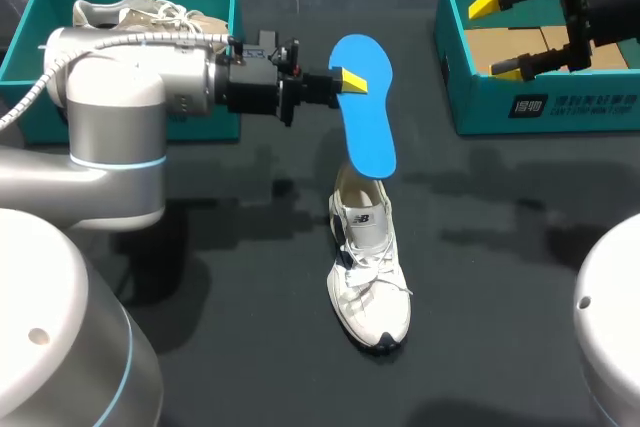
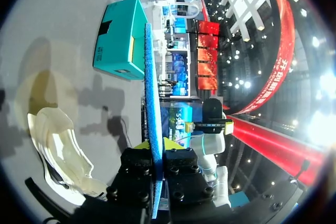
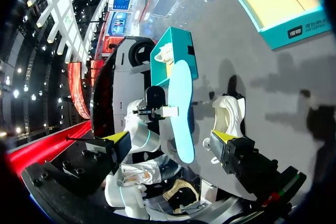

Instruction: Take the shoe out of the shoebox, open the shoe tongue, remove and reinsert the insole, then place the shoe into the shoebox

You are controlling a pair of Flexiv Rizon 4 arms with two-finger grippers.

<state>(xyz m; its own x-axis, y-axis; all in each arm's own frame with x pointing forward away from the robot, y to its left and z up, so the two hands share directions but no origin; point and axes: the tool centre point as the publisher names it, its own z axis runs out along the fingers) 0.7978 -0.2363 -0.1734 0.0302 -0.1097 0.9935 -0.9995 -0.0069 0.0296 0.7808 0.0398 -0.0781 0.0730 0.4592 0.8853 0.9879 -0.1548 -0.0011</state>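
A white sneaker [image 1: 368,267] lies on the dark table, toe toward the front edge. My left gripper [image 1: 345,80] is shut on the edge of a blue insole [image 1: 363,107], held in the air above the sneaker's heel. The left wrist view shows the insole [image 2: 152,103] edge-on between that gripper's [image 2: 156,145] yellow tips, with the sneaker [image 2: 58,150] beside and below. My right gripper [image 1: 497,37] hangs open and holds nothing over the teal shoebox [image 1: 545,107] at the back right. Ahead of the right gripper [image 3: 170,137] are the insole [image 3: 181,114] and the sneaker [image 3: 228,116].
A second teal box [image 1: 130,112] at the back left holds another pale shoe [image 1: 130,15] and sits behind my left arm. The right shoebox [image 3: 294,30] shows a bare cardboard floor. Dark tabletop lies around the sneaker.
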